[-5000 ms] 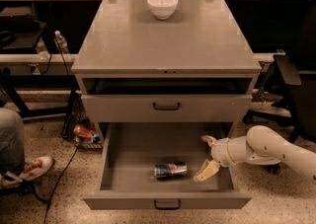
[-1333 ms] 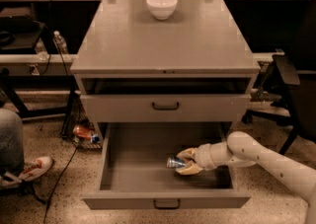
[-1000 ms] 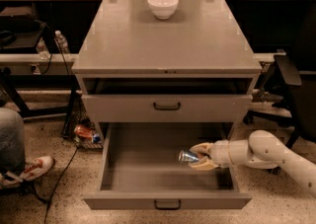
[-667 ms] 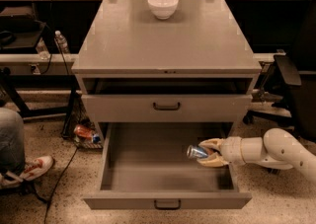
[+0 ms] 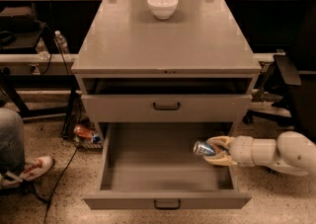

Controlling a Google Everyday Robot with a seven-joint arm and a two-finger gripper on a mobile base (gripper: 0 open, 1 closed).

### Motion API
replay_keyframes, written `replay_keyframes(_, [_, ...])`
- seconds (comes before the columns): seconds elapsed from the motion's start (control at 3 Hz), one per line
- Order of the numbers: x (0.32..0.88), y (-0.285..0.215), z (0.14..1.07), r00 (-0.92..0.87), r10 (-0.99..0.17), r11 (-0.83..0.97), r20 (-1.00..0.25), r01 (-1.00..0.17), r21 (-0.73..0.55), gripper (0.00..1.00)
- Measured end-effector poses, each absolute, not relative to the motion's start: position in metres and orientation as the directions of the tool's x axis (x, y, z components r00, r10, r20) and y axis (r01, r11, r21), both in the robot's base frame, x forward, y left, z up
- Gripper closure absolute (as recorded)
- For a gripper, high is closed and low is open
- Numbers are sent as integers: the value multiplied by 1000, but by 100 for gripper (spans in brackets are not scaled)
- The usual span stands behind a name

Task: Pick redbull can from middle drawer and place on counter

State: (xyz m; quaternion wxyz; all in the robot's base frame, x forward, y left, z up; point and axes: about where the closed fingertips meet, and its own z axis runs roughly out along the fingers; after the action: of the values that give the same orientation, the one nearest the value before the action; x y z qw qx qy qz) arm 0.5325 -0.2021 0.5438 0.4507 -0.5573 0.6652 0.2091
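Observation:
The redbull can (image 5: 202, 148) is a slim silver-and-blue can, held on its side above the right part of the open middle drawer (image 5: 167, 201). My gripper (image 5: 213, 150) is shut on the can, with my white arm (image 5: 276, 151) reaching in from the right. The can is lifted off the drawer floor, near the drawer's right wall. The counter (image 5: 165, 40) is the flat grey top of the cabinet, above and behind the gripper.
A white bowl (image 5: 162, 5) stands at the back middle of the counter. A closed grey drawer front (image 5: 166, 106) with a dark handle lies above the open drawer. A person's leg and shoe (image 5: 22, 168) are at the left. A dark chair (image 5: 289, 85) stands at the right.
The gripper closed on the can lying in the drawer, lifted it off the floor and drew it to the right, toward the drawer's right wall.

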Motion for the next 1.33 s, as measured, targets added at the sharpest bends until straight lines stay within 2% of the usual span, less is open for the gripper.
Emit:
replay_keyframes(0.67, [511,-264,683,57,-600,480,-798,-773,-415,100])
replay_keyframes(1.33, [525,-265,702,62,-610,475,-790,-769,-428,100])
